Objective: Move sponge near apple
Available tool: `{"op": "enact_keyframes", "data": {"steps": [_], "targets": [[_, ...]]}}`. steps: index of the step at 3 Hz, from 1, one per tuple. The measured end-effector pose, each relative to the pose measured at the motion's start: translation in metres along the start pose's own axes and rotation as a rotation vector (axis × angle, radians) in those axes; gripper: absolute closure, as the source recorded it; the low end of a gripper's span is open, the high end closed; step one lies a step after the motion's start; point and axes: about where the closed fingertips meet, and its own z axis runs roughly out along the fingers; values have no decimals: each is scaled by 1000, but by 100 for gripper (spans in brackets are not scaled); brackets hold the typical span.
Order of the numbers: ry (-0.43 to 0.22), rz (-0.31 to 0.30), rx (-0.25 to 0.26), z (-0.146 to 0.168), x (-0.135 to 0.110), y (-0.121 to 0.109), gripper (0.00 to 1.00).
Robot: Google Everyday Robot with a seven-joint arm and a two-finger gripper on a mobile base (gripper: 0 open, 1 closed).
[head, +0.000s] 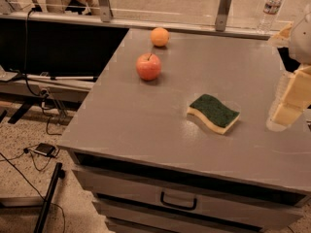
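The sponge lies flat on the grey cabinet top, well apart from the apple, to the right of it and nearer the camera, with its dark green scouring face up and the pale foam base showing along the near edge. We judge it light and soft: the foam should give under a squeeze, the rough top should hold well against the pads, and nothing about it looks fragile or slippery. We would take it across its narrower width, at the waist of its wavy outline, pressing down a little so the grip bites into the foam and not only the thin green layer. The gripper hangs far to the right of the apple, beyond the sponge, at the picture's edge; it is released, fully open. The cabinet top is smooth, level and slightly glossy, so a sponge set down beside the apple should stay put, though the apple itself could roll if nudged. An orange sits near the apple, behind it. A drawer handle shows on the cabinet front below the apple's side, a water bottle stands far behind and right of the apple, and cables trail on the speckled floor to the apple's left.
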Motion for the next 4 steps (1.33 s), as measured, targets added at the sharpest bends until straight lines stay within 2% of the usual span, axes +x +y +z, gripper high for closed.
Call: {"op": "enact_keyframes", "data": {"steps": [1,2,3,4], "targets": [[0,0,0,0,0,0,0],[8,26,-32,10,4,-2,0],[43,87,-78,39,11,-19,0],[61,210,-126,80,22,-28,0]]}}
